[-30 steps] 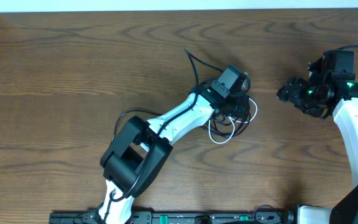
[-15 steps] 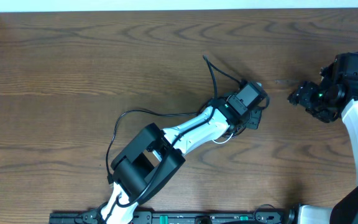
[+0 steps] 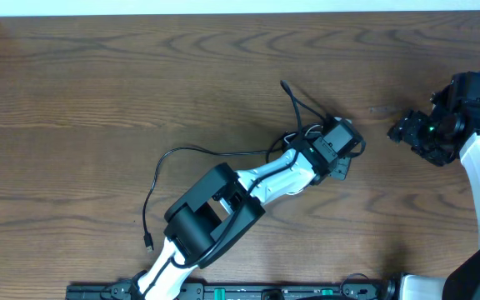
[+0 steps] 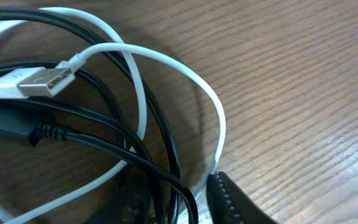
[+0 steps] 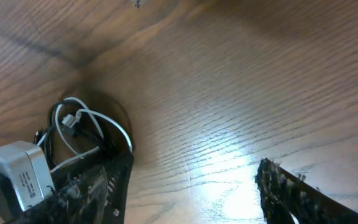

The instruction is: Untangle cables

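Observation:
The black cable (image 3: 190, 151) and white cable (image 3: 308, 131) lie tangled at the table's centre. My left gripper (image 3: 342, 160) sits on the tangle, closing on strands of both cables. In the left wrist view the black cable (image 4: 104, 146) and white cable (image 4: 185, 71) run between my fingers (image 4: 179, 199). A white USB plug (image 4: 36, 81) lies on top of the loops. The black cable trails left to a plug (image 3: 148, 243). My right gripper (image 3: 400, 129) is open and empty, to the right of the tangle, also in the right wrist view (image 5: 191, 186).
The wooden table (image 3: 73, 100) ends at a white strip along the back edge. A black rail (image 3: 265, 292) runs along the front edge. The right wrist view shows the tangle (image 5: 98, 124) and the left wrist's grey camera housing (image 5: 14, 171).
My left gripper has moved right, and the tangle has stayed in place. More of the black cable has come into view on the left. My right gripper has drawn back slightly to the right.

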`<state>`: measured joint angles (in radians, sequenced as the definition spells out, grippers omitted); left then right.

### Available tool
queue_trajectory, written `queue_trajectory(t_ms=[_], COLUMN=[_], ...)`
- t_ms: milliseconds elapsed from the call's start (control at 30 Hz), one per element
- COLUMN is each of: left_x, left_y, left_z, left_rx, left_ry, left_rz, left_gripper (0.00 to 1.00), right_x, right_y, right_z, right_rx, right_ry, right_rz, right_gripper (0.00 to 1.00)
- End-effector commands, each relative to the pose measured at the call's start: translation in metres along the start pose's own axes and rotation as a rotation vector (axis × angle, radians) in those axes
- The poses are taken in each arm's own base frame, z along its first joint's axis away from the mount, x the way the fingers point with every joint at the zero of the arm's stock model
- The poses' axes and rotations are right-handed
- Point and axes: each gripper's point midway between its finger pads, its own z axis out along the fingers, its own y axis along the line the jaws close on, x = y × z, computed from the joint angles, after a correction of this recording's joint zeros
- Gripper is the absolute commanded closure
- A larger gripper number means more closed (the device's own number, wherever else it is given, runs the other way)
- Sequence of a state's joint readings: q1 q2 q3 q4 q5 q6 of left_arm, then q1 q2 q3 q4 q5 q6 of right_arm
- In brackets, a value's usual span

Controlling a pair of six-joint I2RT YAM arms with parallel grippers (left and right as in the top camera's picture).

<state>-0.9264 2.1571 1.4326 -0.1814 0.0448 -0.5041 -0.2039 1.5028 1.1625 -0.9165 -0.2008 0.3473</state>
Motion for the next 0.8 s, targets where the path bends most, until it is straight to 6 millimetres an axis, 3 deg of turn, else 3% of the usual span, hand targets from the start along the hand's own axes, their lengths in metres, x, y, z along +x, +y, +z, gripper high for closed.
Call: queue_trajectory(t_ms=[0,67,133,200,233,333,400,533,767], left_x=[0.003,-0.005,-0.031,-0.065,-0.071,-0.096,-0.104,-0.112,-0.119], left_y=[0.006,-0.003,-0.021,-0.029,-0.030,-0.033,-0.029,-0.014,0.032], left_z=[0.007,-0.004,-0.039,-0.102,-0.119,-0.209,-0.241,-0.262,-0.244], left_rx=[-0.035,0.034,0.196,0.376,0.419,0.647,0.729,0.782,0.611], left_ry=[0.003,0.018,0.019,-0.005,-0.007,-0.038,-0.058,-0.066,-0.089], left_rz=[0.001,-0.015,-0.048,-0.081,-0.086,-0.085,-0.079,-0.105,-0.225], left_gripper=[0.92,0.92,0.93,0.93,0.93,0.92,0.92,0.93,0.93], right_x=[-0.004,-0.003,0.000,0.007,0.009,0.020,0.019,0.014,0.032], right_y=[-0.001,0.000,0.009,0.029,0.036,0.093,0.121,0.150,0.186], right_z=[-0.004,-0.004,-0.004,-0.007,-0.008,-0.033,-0.054,-0.083,-0.108], right_rx=[0.005,0.000,-0.056,-0.174,-0.216,-0.588,-0.786,-0.995,-1.095], right_ry=[-0.016,-0.012,0.005,0.033,0.039,0.049,0.022,-0.031,-0.052], right_rz=[-0.013,-0.017,-0.069,-0.168,-0.192,-0.336,-0.396,-0.466,-0.591], right_gripper=[0.27,0.28,0.28,0.28,0.28,0.28,0.27,0.28,0.29])
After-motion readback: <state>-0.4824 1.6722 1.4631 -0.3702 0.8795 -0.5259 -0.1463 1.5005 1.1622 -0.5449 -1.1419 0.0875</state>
